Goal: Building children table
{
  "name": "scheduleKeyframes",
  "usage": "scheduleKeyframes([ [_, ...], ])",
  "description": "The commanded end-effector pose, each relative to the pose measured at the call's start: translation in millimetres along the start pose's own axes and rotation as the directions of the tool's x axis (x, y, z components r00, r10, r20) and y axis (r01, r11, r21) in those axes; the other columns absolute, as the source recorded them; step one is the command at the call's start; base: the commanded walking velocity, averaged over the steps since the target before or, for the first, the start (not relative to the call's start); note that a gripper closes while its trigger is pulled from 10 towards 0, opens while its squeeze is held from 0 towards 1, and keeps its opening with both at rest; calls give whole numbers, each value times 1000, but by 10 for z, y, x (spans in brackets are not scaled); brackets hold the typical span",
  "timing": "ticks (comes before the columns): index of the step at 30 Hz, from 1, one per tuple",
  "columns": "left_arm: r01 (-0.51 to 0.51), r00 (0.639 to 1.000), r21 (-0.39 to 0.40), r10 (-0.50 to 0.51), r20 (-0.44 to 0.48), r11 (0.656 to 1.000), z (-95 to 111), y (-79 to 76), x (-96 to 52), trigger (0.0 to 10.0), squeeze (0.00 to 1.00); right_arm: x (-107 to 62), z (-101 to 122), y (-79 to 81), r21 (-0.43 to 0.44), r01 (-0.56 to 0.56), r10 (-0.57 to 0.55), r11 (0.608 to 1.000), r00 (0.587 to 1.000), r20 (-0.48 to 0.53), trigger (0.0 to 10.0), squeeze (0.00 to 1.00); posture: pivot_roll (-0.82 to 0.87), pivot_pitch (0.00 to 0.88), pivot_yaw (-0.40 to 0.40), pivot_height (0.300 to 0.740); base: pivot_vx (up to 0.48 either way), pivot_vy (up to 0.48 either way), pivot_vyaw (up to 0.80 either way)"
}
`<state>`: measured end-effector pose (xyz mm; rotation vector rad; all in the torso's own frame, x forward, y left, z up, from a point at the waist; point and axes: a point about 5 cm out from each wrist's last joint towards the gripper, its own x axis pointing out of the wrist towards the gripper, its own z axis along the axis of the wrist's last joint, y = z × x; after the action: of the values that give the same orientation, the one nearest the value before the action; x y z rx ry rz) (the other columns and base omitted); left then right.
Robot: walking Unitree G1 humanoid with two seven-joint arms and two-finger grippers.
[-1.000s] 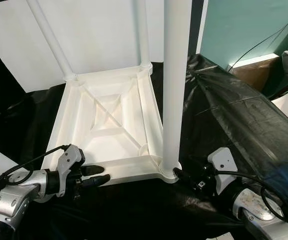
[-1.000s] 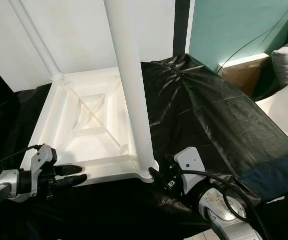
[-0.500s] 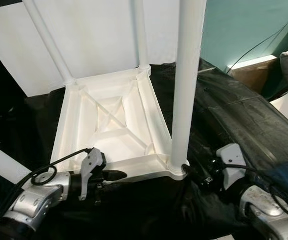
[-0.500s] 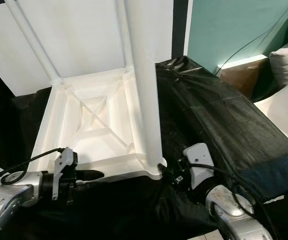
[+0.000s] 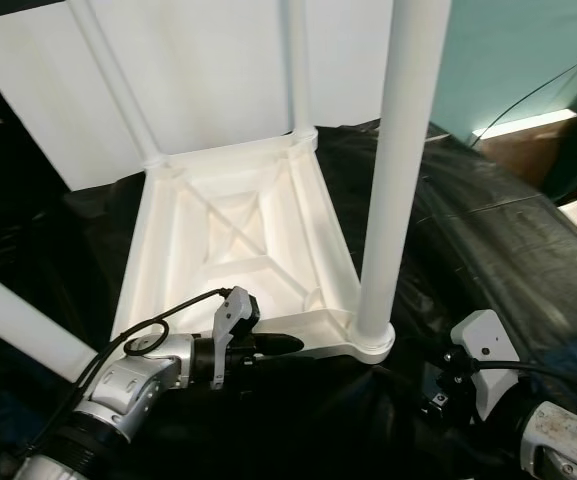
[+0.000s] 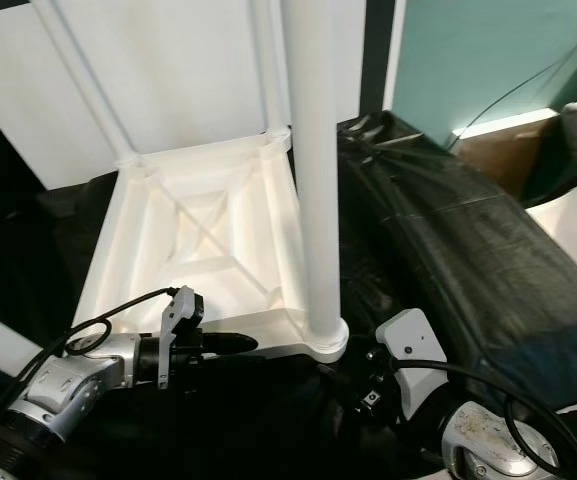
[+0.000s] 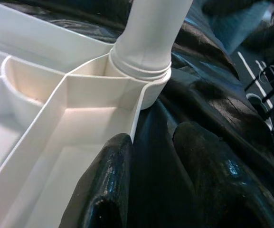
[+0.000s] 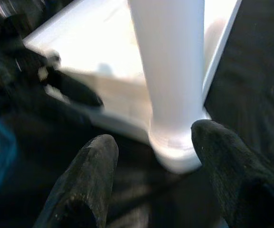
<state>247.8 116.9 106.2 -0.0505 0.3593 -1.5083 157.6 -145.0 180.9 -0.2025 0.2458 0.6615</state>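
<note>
Since 1 s ago the left gripper [image 5: 290, 344] has slid along the table's near rim toward the near right leg [image 5: 400, 170], and the right gripper [image 6: 343, 382] has drawn back from that leg's socket; the camera has shifted as well.

No brand, label or writing can be read anywhere.

The white table [image 5: 238, 250] lies upside down on a black sheet [image 5: 488, 220], its ribbed underside up. 4 legs stand upright in corner sockets: 2 at the far corners and 2 at the near ones. The near left leg appears slanting at the left edge.

The left arm reaches in low from the left, forearm nearly level. Its fingers [image 7: 110, 185] are slightly apart, 1 on the table's near rim and the other over the sheet just outside it, short of the leg's collar.

The right arm comes up from the lower right, its gripper pointing at the base of the near right leg. Its fingers [image 8: 91, 175] are spread wide, apart from the leg and holding nothing.
</note>
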Motion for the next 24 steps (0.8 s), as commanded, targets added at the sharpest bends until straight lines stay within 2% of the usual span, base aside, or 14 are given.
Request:
scheduleKeyframes([
  [1, 214, 977, -24, -214, -22, 977, -61, -108, 45, 10000, 0, 27, 62, -7, -2, -2, 2, 1000, 999, 38, 10000, 0, -235, 42, 112, 740, 0, 0, 0],
  [3, 222, 975, -22, -222, -25, 975, -55, -90, 59, 10000, 0, 122, 58, -23, -37, -43, 45, 998, 998, 53, 10000, 0, -239, 42, 118, 740, 0, 0, 0],
  [5, 222, 975, -22, -222, -25, 975, -55, -90, 59, 10000, 0, 122, 58, -23, -37, -43, 45, 998, 998, 53, 10000, 0, -239, 42, 118, 740, 0, 0, 0],
  [6, 224, 974, -20, -224, -26, 974, -49, -78, 70, 10000, 0, 194, 19, -44, -44, -64, 67, 997, 997, 50, 10000, 0, -235, 38, 116, 740, 0, 0, 0],
  [7, 222, 975, -15, -222, -24, 975, -36, -61, 81, 10000, 0, 280, -27, -79, -21, -80, 81, 997, 995, 54, 10000, 0, -224, 37, 109, 740, 0, 0, 0],
  [15, 205, 979, -3, -205, -9, 979, -1, -39, 99, 10000, 0, 460, -72, -90, 18, -130, 129, 991, 991, 38, 10000, 0, -191, 26, 96, 740, 0, 0, 0],
  [17, 195, 981, -4, -195, -4, 981, -9, -51, 88, 10000, 0, 526, -42, -142, 35, -88, 86, 996, 995, 55, 10000, 0, -174, 25, 90, 740, 0, 0, 0],
  [19, 189, 982, -10, -189, -1, 982, -34, -68, 74, 10000, 0, 601, -52, -365, 34, 67, -69, 997, 996, 54, 10000, 0, -168, 26, 93, 740, 0, 0, 0],
  [20, 189, 982, -10, -189, -1, 982, -34, -68, 74, 10000, 0, 601, -52, -365, 34, 67, -69, 997, 996, 54, 10000, 0, -168, 26, 93, 740, 0, 0, 0],
  [22, 188, 982, -14, -188, 2, 982, -45, -75, 66, 10000, 0, 648, -58, -507, 16, 153, -154, 988, 987, 49, 10000, 0, -169, 27, 95, 740, 0, 0, 0],
  [24, 188, 982, -16, -188, 3, 982, -46, -72, 61, 10000, 0, 694, -48, -553, -4, 168, -168, 986, 984, 55, 10000, 0, -173, 27, 97, 740, 0, 0, 0],
])
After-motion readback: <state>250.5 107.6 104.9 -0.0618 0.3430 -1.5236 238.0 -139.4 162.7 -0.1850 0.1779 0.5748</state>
